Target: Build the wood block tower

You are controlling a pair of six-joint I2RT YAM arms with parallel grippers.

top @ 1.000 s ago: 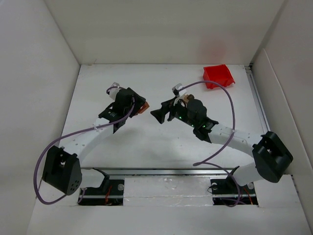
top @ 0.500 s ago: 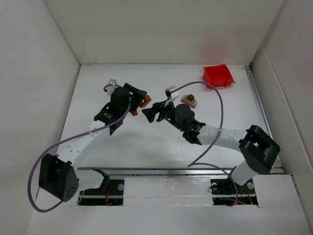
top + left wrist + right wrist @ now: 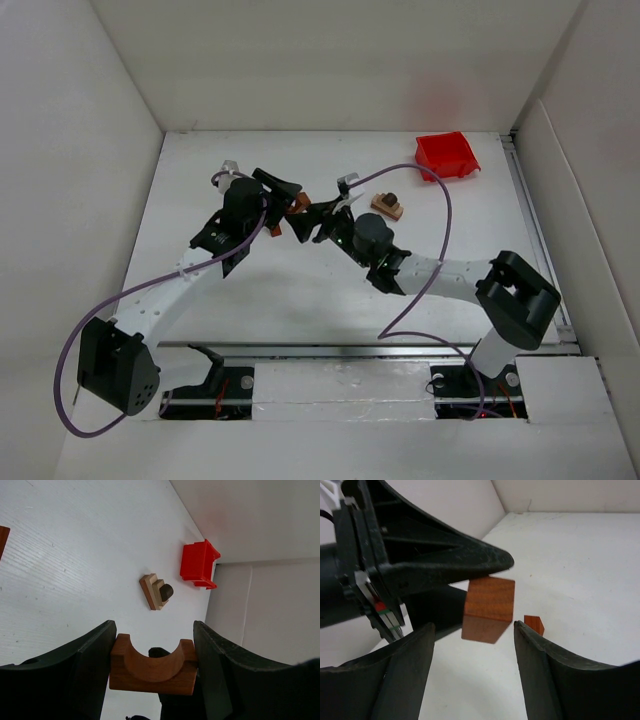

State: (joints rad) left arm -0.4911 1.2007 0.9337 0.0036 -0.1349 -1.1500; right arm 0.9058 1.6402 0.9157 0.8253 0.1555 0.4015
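Left wrist view shows the left gripper (image 3: pixel 153 640) clenched on a reddish-brown wooden arch block (image 3: pixel 150 672); the right gripper (image 3: pixel 472 630) faces it, spread wide, perhaps not touching. We judge a handover: the right should close squarely on flat faces before the left releases. White walls (image 3: pixel 330 60) enclose the white table (image 3: pixel 300 290); a red plastic bin (image 3: pixel 447 155) sits far right, with the tan-and-brown wood block tower (image 3: pixel 387 204) near it, apart from both grippers.

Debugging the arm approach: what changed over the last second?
The right gripper swung left, off the small stack, uncovering it; open, it now straddles the arch block. The left gripper edged slightly forward, staying shut on that block. Nothing was released. The red bin did not move.
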